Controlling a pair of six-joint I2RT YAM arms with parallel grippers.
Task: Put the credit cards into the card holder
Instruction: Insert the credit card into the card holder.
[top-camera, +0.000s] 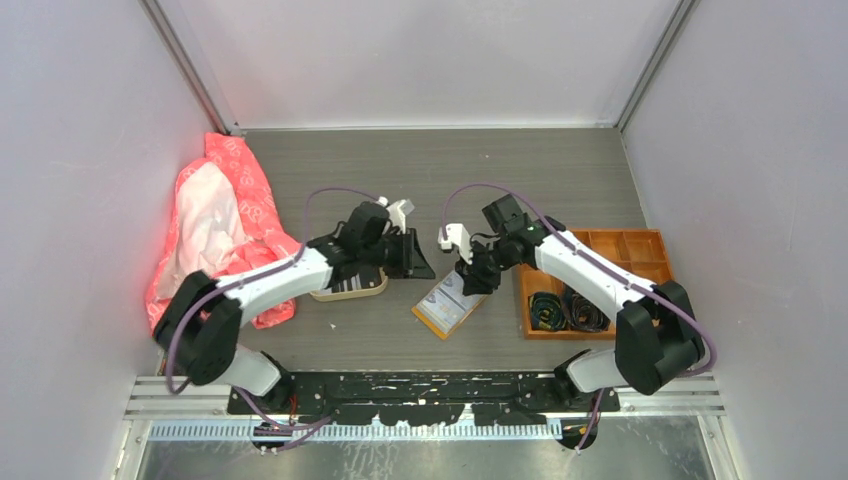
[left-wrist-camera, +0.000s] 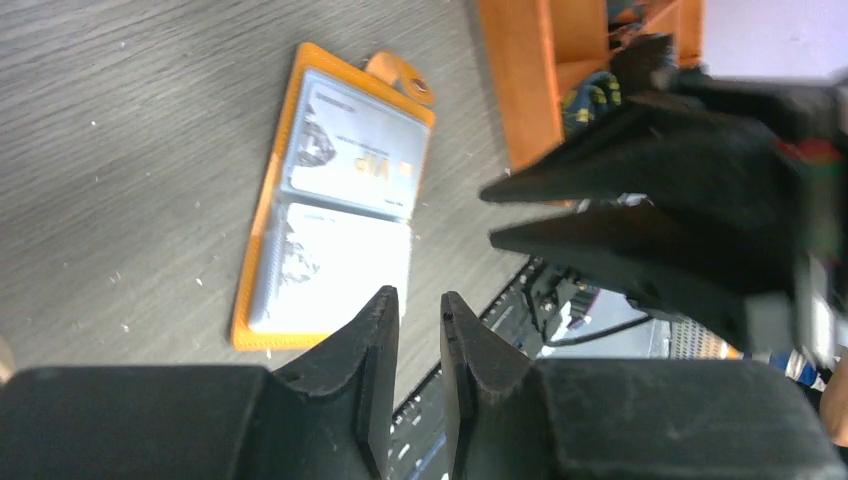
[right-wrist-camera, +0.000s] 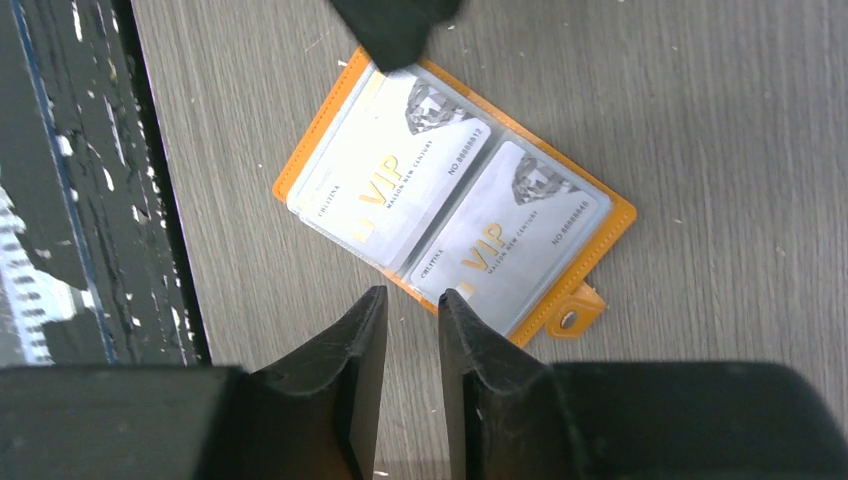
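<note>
The mustard-orange card holder (top-camera: 449, 303) lies open and flat on the table between my arms. It also shows in the left wrist view (left-wrist-camera: 255, 265) and the right wrist view (right-wrist-camera: 610, 235). Two pale "VIP" credit cards (right-wrist-camera: 400, 180) (right-wrist-camera: 520, 225) sit in its clear slots. Its snap tab (right-wrist-camera: 572, 318) sticks out sideways. My left gripper (left-wrist-camera: 420, 298) hovers above the holder's far-left side, narrowly open and empty. My right gripper (right-wrist-camera: 412, 295) hovers above its right edge, narrowly open and empty. Dark striped cards (top-camera: 352, 285) lie in a beige tray under my left arm.
An orange compartmented box (top-camera: 640, 245) with black coils stands right of the holder. A pink and white bag (top-camera: 225, 225) lies at the far left. My two grippers (top-camera: 425, 268) (top-camera: 470, 285) are close together over the holder. Grey walls enclose the table.
</note>
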